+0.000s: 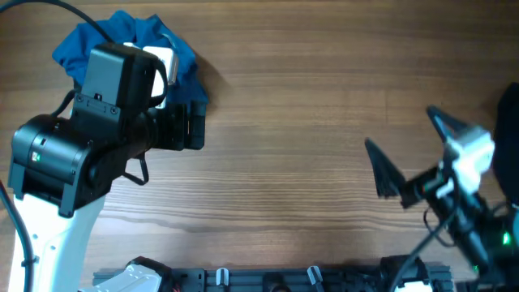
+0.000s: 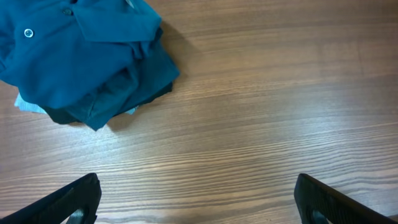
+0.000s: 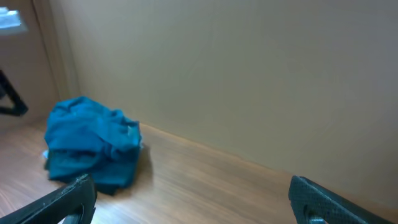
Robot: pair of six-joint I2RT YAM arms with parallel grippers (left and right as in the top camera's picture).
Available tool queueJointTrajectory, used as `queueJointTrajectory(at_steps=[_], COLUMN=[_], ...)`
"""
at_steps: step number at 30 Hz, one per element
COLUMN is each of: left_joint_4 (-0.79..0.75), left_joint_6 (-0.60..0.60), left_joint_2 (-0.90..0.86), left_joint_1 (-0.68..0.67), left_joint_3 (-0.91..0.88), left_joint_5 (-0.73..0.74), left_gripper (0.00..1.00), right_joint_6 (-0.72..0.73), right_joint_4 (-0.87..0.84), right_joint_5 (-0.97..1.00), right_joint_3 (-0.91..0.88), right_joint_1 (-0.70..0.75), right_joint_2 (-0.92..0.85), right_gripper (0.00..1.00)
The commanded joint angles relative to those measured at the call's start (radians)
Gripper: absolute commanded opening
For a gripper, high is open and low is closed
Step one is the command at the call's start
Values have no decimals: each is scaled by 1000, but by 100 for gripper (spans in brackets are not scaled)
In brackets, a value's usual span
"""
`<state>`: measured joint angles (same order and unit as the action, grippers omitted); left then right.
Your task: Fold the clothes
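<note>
A folded pile of blue clothes (image 1: 134, 42) lies at the table's far left corner, partly hidden under my left arm. In the left wrist view the pile (image 2: 87, 59) shows a collar and buttons. In the right wrist view the pile (image 3: 90, 144) sits far off to the left. My left gripper (image 1: 195, 124) is open and empty above bare wood just right of the pile; its fingers (image 2: 198, 198) frame only table. My right gripper (image 1: 405, 146) is open and empty, raised at the right side, and its fingers (image 3: 193, 199) hold nothing.
The wooden table (image 1: 292, 97) stretches between the two arms. A beige wall (image 3: 249, 74) stands behind the table. A dark object (image 1: 509, 122) sits at the right edge. A black rail (image 1: 268, 280) runs along the table's front edge.
</note>
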<state>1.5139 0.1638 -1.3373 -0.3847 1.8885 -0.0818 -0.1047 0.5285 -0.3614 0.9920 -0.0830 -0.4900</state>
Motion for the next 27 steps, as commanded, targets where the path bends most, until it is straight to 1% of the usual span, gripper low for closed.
queueJointTrajectory(at_steps=[1,6,10,13,17,20,27], left_joint_4=[-5,-5,-5,-5,-5,-5,-5], left_joint_6=[17,17,17,17,17,17,17], left_joint_2=[0,0,0,0,0,0,0], left_joint_1=[-4,-4,-4,-4,-4,-4,-4], left_joint_3=[0,0,0,0,0,0,0], left_joint_5=[-13,-13,-13,-13,-13,-13,-13], left_gripper=[100,100,100,100,100,100,100], right_joint_6=[-56,-49,-48,-41,32,108,107], right_joint_4=[9,-11,-142,-237,-359,-441,-453], right_joint_5=[102,84,76,77,77,77,77], right_joint_3=[-167,-422,-613,-718,-860,-941,-944], right_joint_1=[-3,-3,-3,-3,-3,-3,-3], right_joint_2=[156,365,476,487,486,486,485], right_gripper=[100,100,100,100,100,100,100])
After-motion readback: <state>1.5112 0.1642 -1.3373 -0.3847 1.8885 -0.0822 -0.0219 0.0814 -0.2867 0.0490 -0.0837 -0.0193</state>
